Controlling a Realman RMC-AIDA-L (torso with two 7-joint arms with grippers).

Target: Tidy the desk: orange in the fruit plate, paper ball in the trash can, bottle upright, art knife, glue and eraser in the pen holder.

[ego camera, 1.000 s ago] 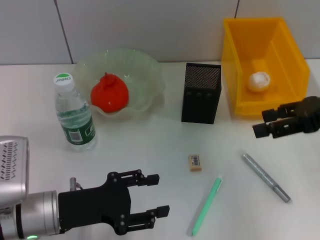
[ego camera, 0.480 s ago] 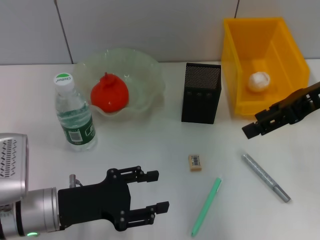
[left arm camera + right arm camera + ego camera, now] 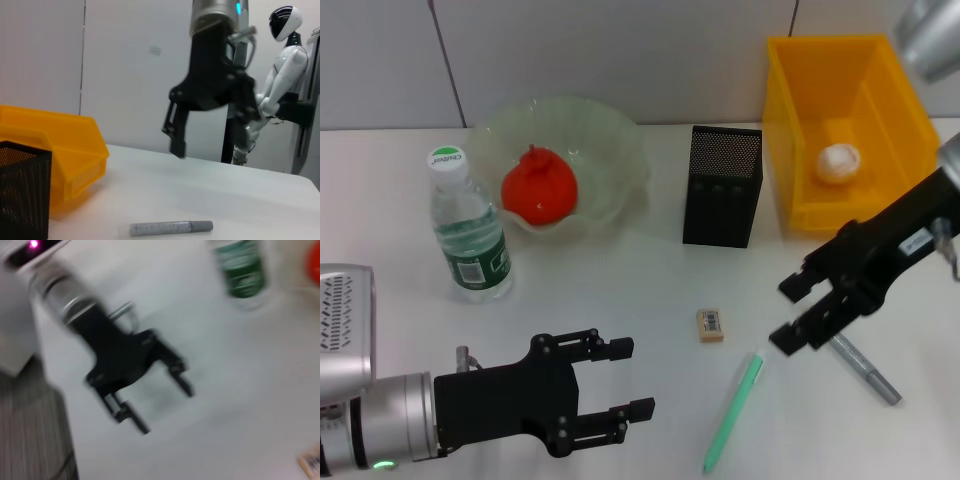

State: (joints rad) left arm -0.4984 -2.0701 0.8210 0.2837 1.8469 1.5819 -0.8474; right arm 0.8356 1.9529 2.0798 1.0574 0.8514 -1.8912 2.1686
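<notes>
The orange (image 3: 538,190) lies in the glass fruit plate (image 3: 615,135). The bottle (image 3: 468,228) stands upright left of it. The paper ball (image 3: 838,162) lies in the yellow bin (image 3: 790,120). The eraser (image 3: 710,324), a green pen-like stick (image 3: 733,411) and a grey one (image 3: 868,372) lie on the table in front of the black mesh pen holder (image 3: 723,186). My right gripper (image 3: 782,315) is open and empty, above the table between the eraser and the grey stick. My left gripper (image 3: 640,377) is open and empty at the front left.
The left wrist view shows my right gripper (image 3: 174,140) over the table, the grey stick (image 3: 171,228), the yellow bin (image 3: 60,155) and the pen holder (image 3: 22,190). The right wrist view shows my left gripper (image 3: 167,410) and the bottle (image 3: 242,270).
My right gripper has moved from beside the yellow bin toward the front left, to a spot near the grey and green sticks. My left arm has barely moved.
</notes>
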